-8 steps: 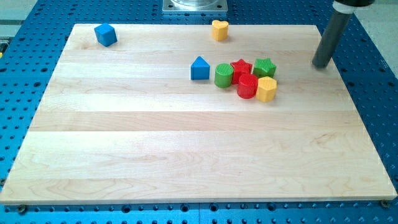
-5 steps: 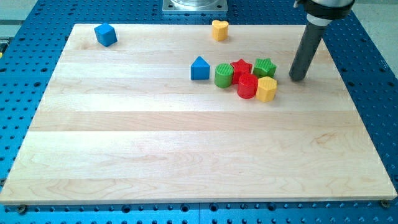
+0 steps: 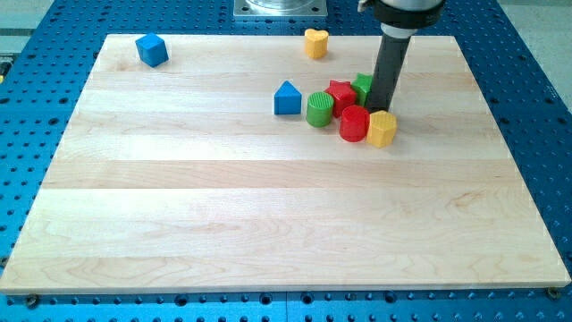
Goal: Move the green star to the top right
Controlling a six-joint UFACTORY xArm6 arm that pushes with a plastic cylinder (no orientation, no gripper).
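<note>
The green star sits in a cluster right of the board's centre, partly hidden behind my rod; only its left part shows. My tip is down in the cluster, against the star's right side and just above the yellow block. The red star touches the green star's left. The red cylinder lies below them, left of the yellow block. The green cylinder is at the cluster's left.
A blue house-shaped block stands left of the cluster. A yellow heart is near the board's top edge. A blue cube is at the top left. The wooden board lies on a blue perforated table.
My rod has moved left from the board's right edge into the cluster. The green star and red star shifted left and up, and the green cylinder slightly left.
</note>
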